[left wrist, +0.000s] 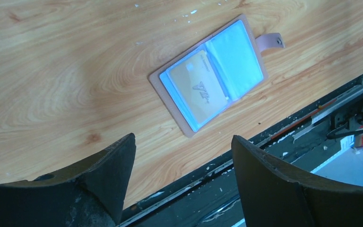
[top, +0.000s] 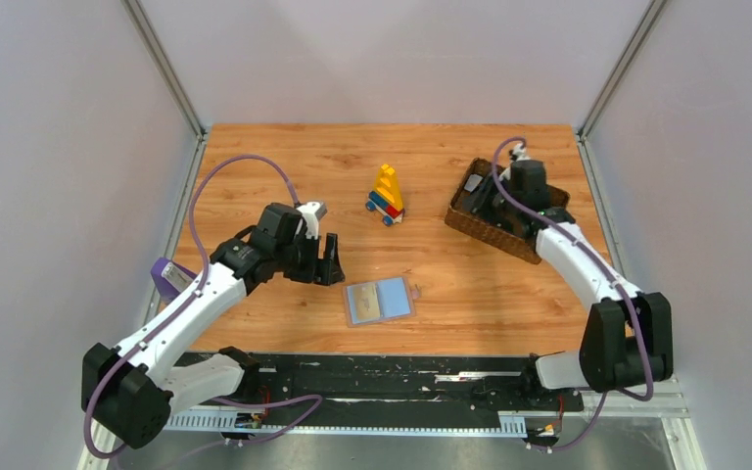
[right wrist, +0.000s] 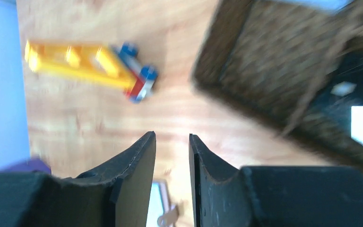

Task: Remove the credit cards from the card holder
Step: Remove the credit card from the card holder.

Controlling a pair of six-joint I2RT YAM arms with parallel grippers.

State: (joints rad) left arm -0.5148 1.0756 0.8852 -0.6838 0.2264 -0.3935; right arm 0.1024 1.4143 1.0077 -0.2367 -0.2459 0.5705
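Card holder [top: 380, 302] lies opened flat on the wooden table [top: 284, 176], close to the near edge and about midway between the two arms. Both clear-sleeved panels face up, and the pinkish tab [left wrist: 270, 41] sticks out from the right-hand side. A tan-gold card [left wrist: 199, 87] sits in the left panel's sleeve; the right panel looks empty, though glare makes that uncertain. Left gripper [top: 325, 274] hangs to the left of the holder and a little farther from the near edge, apart from it. Its jaws are spread wide with nothing between them. Its wrist camera looks straight onto the holder, so this is likely a line-up for the gold card. Right gripper [top: 485, 204] is well off at the brown woven basket [top: 494, 240], poised over it. Its jaws stand a narrow gap apart, and table shows through the gap. Something dark lies in the basket, too blurred to name. That position suggests the basket is the drop-off point. A yellow toy-brick stack [top: 387, 194] stands behind the holder, left of the basket, clear of both arms.
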